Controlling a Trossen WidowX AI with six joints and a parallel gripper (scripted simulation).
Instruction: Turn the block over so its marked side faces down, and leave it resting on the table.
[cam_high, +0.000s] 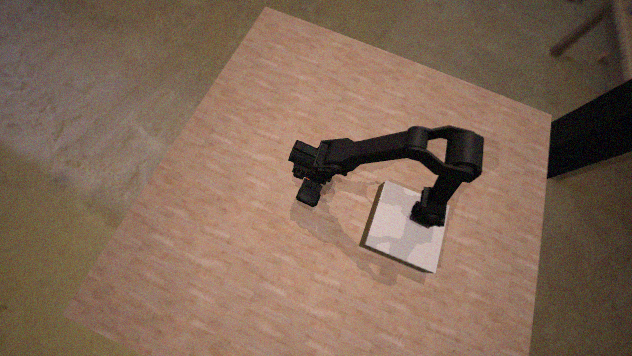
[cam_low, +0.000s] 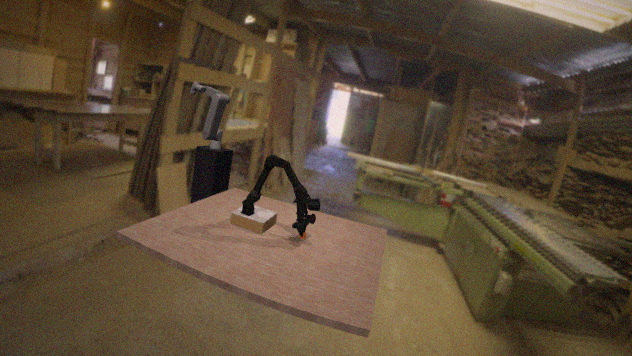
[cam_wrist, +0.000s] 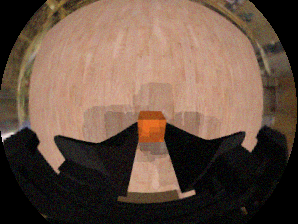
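The small orange block (cam_wrist: 151, 131) (cam_low: 303, 235) sits between the fingertips in the wrist view. A darker face shows along its upper edge and a brighter face toward the camera. I cannot make out which side is marked. My gripper (cam_wrist: 150, 125) (cam_low: 302, 233) is shut on the block, one black finger against each of its left and right sides. The gripper points down close over the table (cam_high: 225, 240) (cam_low: 320, 280). Whether the block touches the table is hard to tell. In the top view the gripper hides nearly all of the block.
The arm's base stands on a white-topped box (cam_high: 390, 215) (cam_low: 240, 221), to the right of the gripper in the top view. A black pedestal (cam_high: 595, 130) (cam_low: 211, 175) with a grey device on it stands beyond the table edge.
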